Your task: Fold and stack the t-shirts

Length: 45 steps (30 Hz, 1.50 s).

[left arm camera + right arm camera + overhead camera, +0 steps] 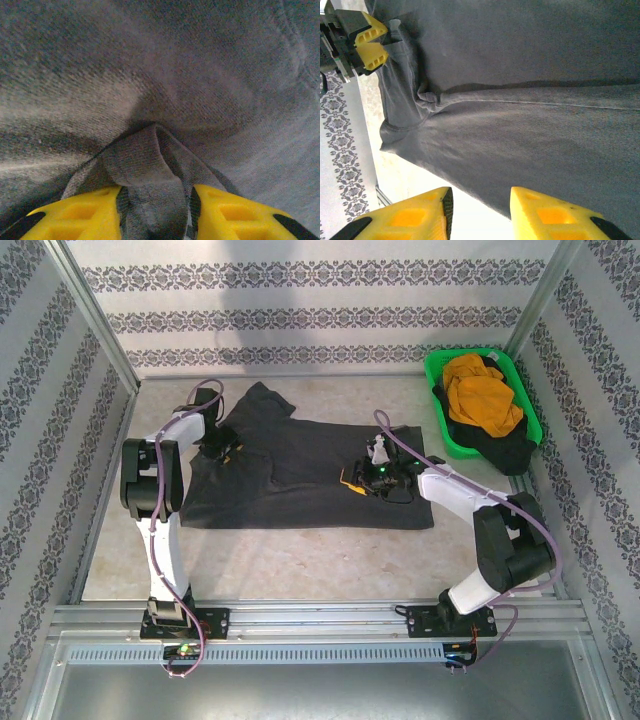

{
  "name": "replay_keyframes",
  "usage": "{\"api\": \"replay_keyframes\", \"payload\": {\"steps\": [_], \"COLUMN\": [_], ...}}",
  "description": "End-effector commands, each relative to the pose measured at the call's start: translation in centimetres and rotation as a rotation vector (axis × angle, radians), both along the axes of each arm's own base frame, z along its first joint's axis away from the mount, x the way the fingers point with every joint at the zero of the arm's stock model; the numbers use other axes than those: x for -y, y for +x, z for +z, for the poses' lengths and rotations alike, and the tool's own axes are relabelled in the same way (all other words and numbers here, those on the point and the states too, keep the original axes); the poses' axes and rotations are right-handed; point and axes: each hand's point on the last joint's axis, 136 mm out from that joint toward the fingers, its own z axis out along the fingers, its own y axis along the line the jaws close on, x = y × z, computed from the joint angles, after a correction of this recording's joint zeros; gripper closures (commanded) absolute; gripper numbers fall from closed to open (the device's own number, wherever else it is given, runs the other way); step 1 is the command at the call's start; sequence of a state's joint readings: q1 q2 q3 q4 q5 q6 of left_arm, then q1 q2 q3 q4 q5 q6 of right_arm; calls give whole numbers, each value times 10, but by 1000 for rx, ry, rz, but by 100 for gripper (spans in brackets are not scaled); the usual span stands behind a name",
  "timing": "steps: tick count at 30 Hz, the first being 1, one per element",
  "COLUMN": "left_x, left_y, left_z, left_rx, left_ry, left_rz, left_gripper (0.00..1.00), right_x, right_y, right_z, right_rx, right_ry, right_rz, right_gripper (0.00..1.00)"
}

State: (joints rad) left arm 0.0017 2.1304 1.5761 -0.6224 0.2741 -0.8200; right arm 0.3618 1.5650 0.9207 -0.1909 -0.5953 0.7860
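Progress looks early: no shirt is folded yet and no stack exists. Nearest the arm bases, bare desk (pixel 300 560) runs along the near edge of the grey shirt (pixel 310 485). That shirt lies spread out and mostly flat, one sleeve poking out at its far left corner. Right end effector (pixel 479 200) hovers over the shirt's right part, fingers apart with nothing between them. Left end effector (pixel 156 194) is down on the shirt's left part with a raised ridge of cloth between its fingers; whether they pinch it or stand loose around it I cannot tell. I judge this shirt is only being lined up for a first fold. Beyond the grey shirt's far right corner sits the green basket (pixel 438 405). It holds the orange shirt (pixel 483 400), crumpled on top, and the black shirt (pixel 505 448) beneath it, spilling over the rim. Both wait their turn, so most of the job remains.
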Motion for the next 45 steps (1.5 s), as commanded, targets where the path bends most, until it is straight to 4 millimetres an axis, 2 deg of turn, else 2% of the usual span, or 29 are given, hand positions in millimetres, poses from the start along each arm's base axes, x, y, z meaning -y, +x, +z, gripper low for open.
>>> {"api": "replay_keyframes", "payload": {"steps": [1, 5, 8, 11, 20, 24, 29, 31, 36, 39, 41, 43, 44, 45], "left_x": [-5, 3, 26, 52, 94, 101, 108, 110, 120, 124, 126, 125, 123, 120], "left_y": [-14, -13, -19, -26, -29, -33, -33, -31, -32, -34, -33, -29, -28, -26], "left_z": [10, 56, 76, 70, 28, 14, 7, 9, 1, -5, -3, 8, 16, 28], "left_rx": [-33, 68, 130, 124, 44, 14, 20, 32, 6, -8, 7, 50, 72, 99], "left_ry": [65, 162, 179, 125, 71, 89, 82, 85, 75, 65, 66, 77, 91, 108], "left_rz": [-32, -84, -135, -181, -376, -429, -432, -433, -453, -467, -474, -470, -463, -451], "left_gripper": [51, 49, 53, 64, 71, 70, 68, 72, 90, 94, 94, 89, 82, 70], "right_x": [0, -4, -12, -20, -21, -19, -18, -18, -17, -15, -12, -7, -2, 4], "right_y": [7, 11, 13, 16, 18, 17, 16, 15, 13, 12, 11, 10, 10, 10], "right_z": [3, 10, 25, 37, 39, 38, 36, 35, 31, 29, 26, 24, 22, 20], "right_rx": [-1, 17, 81, 125, 119, 112, 106, 102, 91, 85, 79, 76, 72, 70], "right_ry": [1, 14, 32, 54, 55, 50, 51, 49, 44, 41, 37, 30, 27, 22], "right_rz": [-3, 11, 52, 77, 75, 67, 62, 61, 57, 54, 47, 30, 14, -2], "right_gripper": [63, 63, 63, 63, 62, 62, 62, 62, 63, 64, 64, 64, 64, 65]}}
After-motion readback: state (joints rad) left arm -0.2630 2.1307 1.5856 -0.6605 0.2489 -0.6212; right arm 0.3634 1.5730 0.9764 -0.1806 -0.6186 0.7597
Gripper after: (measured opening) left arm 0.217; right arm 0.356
